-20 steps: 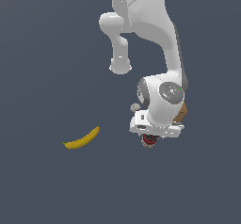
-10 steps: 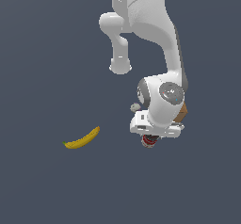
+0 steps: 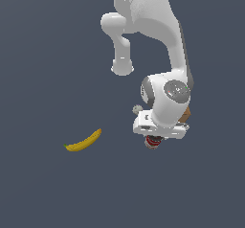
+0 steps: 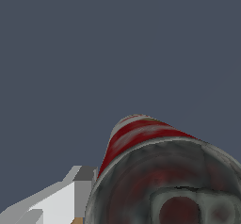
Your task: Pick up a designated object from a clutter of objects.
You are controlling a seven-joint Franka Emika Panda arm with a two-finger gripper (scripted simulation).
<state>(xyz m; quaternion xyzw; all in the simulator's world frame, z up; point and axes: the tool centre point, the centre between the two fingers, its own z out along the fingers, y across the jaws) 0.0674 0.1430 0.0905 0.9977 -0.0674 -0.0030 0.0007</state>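
The arm (image 3: 158,40) has a smooth white plastic-looking shell with a soft sheen; the soup can (image 4: 155,171) shows a dull, smudged grey metal end and a striped red-and-white label; the banana (image 3: 84,141) looks smooth, matt yellow.

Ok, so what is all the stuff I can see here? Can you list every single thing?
banana: one, yellow with a dark tip, lying alone on the grey floor, toward the exterior view's left.
soup can: one, red-and-white with a dark metal end, right under the robot's hand; very close in the wrist view, only a red bit peeks out in the exterior view.
tan box: one, brownish, mostly hidden behind the robot's wrist.
whitish lumpy ball: one, tiny, pale grey, beside the wrist on the exterior view's left.
floor: plain dark grey-blue.
robot arm: one, white, reaching down from the top.
gripper: one, white, at the can; whether it is closed cannot be told.
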